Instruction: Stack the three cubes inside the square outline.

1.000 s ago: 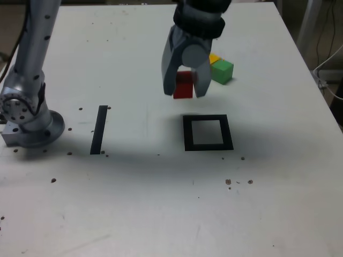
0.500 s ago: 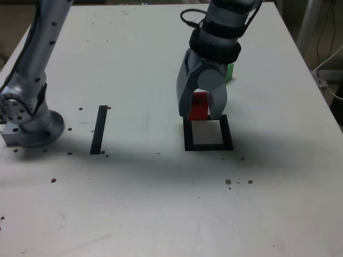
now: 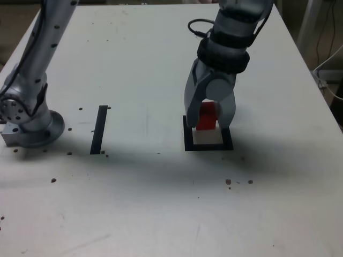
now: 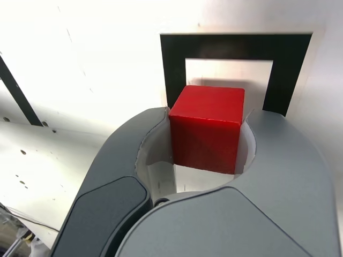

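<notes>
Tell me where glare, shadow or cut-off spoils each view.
Wrist view: the tabletop is blown out to near white, yet the red cube and square outline stay crisp; the gripper fills the foreground. Exterior view: softer, evenly lit, a broad grey shadow beneath the arm; the gripper hides part of the outline.

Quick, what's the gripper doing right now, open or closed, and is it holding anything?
Gripper: closed on the red cube, holding it over the square outline.
</notes>
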